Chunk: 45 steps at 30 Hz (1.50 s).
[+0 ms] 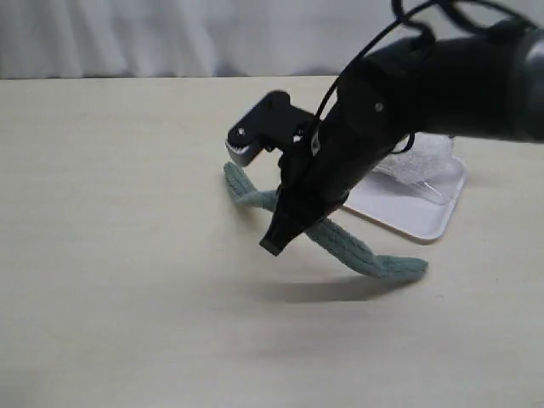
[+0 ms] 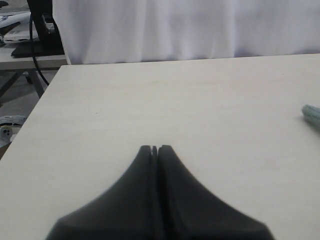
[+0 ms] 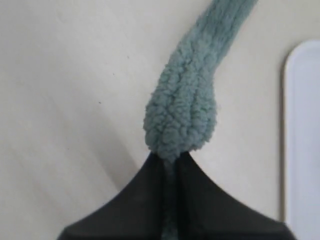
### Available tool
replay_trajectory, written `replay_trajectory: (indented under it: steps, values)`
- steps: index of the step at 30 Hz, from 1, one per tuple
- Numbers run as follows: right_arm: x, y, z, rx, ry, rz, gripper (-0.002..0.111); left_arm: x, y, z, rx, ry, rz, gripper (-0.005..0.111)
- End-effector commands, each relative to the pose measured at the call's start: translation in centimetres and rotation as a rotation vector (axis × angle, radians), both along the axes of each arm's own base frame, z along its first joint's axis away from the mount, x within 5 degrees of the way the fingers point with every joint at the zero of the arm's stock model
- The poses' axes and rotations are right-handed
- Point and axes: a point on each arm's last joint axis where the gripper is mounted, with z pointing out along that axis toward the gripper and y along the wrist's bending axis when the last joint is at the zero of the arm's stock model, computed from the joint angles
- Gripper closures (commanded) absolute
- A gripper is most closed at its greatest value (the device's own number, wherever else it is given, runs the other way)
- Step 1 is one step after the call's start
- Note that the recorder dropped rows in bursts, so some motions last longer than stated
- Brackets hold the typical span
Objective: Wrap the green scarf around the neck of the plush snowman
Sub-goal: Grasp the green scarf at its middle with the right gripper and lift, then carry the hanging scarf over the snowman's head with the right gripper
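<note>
- Exterior view: the table (image 1: 102,255) carries a white tray (image 1: 425,217) toward its right edge, with the plush snowman on it.
- The green scarf (image 1: 357,251) stretches mid-table, just beside the tray.
- The right claw (image 3: 170,159) pinches the scarf partway along.
- The left claw (image 2: 154,148) is closed and empty.

scarf (image 1: 365,253): muted grey-green, ribbed fuzzy knit. table (image 1: 127,255): pale cream, faint woodgrain. tray (image 1: 425,217): plain white. curtain (image 2: 175,30): white (left gripper (image 2: 155,148) and right gripper (image 3: 170,156) both black).

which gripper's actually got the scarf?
The right gripper: its jaws are pinched on the green scarf. The left gripper is shut on nothing, above the table.
</note>
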Motion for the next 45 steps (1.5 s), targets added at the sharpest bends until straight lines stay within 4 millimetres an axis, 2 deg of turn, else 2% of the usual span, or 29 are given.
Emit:
replay_trajectory:
  steps: [1, 5, 7, 11, 15, 22, 26, 30, 33, 37, 45]
  values:
    - [-3.0, -0.2, 6.8, -0.023, -0.161, 0.068, 0.104, 0.0, 0.0, 0.1, 0.0, -0.016, 0.004, 0.107]
    - [-5.7, -1.4, 12.4, -0.071, -0.375, 0.039, 0.104, 0.0, 0.0, 0.1, 0.0, -0.016, 0.004, 0.107]
    - [-6.4, -2.3, 14.4, -0.081, -0.457, -0.02, 0.104, 0.0, 0.0, 0.1, 0.0, -0.016, 0.004, 0.107]
    - [-6.4, -4.3, 15.9, -0.127, -0.514, -0.14, 0.104, 0.0, 0.0, 0.1, 0.0, -0.016, 0.004, 0.107]
    - [-5.3, -6.3, 15.7, -0.245, -0.513, -0.239, 0.104, 0.0, 0.0, 0.1, 0.0, -0.016, 0.004, 0.107]
    - [-0.5, -9.0, 14.1, -0.263, -0.523, -0.355, 0.104, 0.0, 0.0, 0.1, 0.0, -0.016, 0.004, 0.107]
    - [0.9, -8.8, 12.5, -0.23, -0.454, -0.365, 0.104, 0.0, 0.0, 0.1, 0.0, -0.016, 0.004, 0.107]
    - [0.8, -6.9, 11.2, -0.223, -0.391, -0.207, 0.104, 0.0, 0.0, 0.1, 0.0, -0.016, 0.004, 0.107]
    - [1.3, -6.2, 11.2, -0.199, -0.446, -0.155, 0.104, 0.0, 0.0, 0.1, 0.0, -0.016, 0.004, 0.107]
    - [2.6, -6.9, 11.3, -0.212, -0.517, -0.187, 0.104, 0.0, 0.0, 0.1, 0.0, -0.016, 0.004, 0.107]
    - [6.5, -9.5, 9.3, -0.329, -0.577, -0.2, 0.104, 0.0, 0.0, 0.1, 0.0, -0.016, 0.004, 0.107]
